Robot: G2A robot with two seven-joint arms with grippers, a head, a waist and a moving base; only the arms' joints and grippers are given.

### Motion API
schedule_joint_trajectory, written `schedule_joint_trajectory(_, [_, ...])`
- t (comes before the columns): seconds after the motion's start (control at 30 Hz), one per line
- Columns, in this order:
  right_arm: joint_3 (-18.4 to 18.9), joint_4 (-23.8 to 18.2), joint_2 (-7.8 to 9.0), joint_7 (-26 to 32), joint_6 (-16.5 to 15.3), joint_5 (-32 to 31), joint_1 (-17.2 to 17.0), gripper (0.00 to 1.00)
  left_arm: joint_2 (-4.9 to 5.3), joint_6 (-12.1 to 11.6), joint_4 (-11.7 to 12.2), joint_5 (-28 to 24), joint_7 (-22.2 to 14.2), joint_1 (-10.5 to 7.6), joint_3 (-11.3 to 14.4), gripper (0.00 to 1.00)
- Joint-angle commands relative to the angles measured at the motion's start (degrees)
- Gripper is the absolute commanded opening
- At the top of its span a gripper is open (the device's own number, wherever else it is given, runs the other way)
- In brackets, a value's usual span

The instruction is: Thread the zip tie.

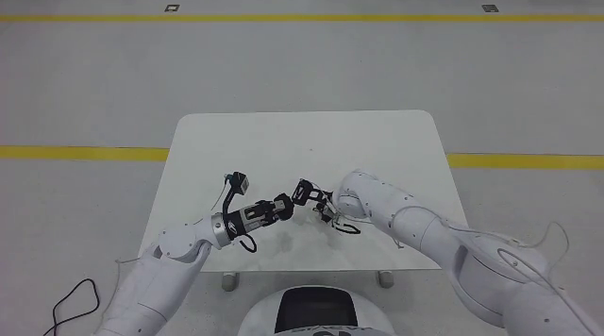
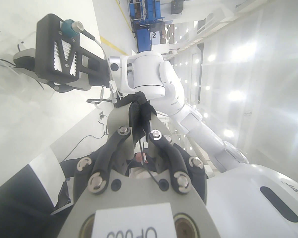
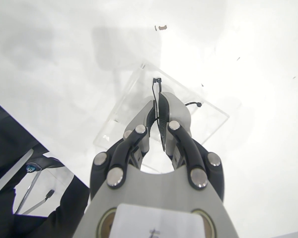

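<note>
The right gripper (image 3: 157,100) clamps the tie (image 3: 156,82) and leaves most of the strap in view between its fingers; an end pokes out past the tips. A second tie (image 3: 197,104) runs behind one finger. Loose black padding (image 2: 140,115) covers the left gripper (image 2: 136,105) at its tips. In the top view, the tie is too small to make out.

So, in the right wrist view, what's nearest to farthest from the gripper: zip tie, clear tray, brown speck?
1. zip tie, pinched in the right gripper.
2. clear tray, lying just under it.
3. brown speck, on the table past the tray.
</note>
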Motion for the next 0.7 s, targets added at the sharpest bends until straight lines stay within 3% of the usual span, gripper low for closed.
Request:
schedule_joint_trajectory(0.0, [0.0, 0.1, -0.10, 0.1, 0.0, 0.0, 0.0, 0.03, 0.00, 0.0, 0.0, 0.0, 0.0, 0.00, 0.0, 0.00])
schedule_joint_trajectory(0.3, [0.0, -0.2, 0.00, 0.5, 0.0, 0.3, 0.8, 0.00, 0.00, 0.0, 0.0, 0.0, 0.0, 0.00, 0.0, 0.00])
schedule_joint_trajectory(0.67, [0.1, -4.7, 2.88, 0.3, 0.0, 2.5, 2.4, 0.00, 0.00, 0.0, 0.0, 0.0, 0.0, 0.00, 0.0, 0.00])
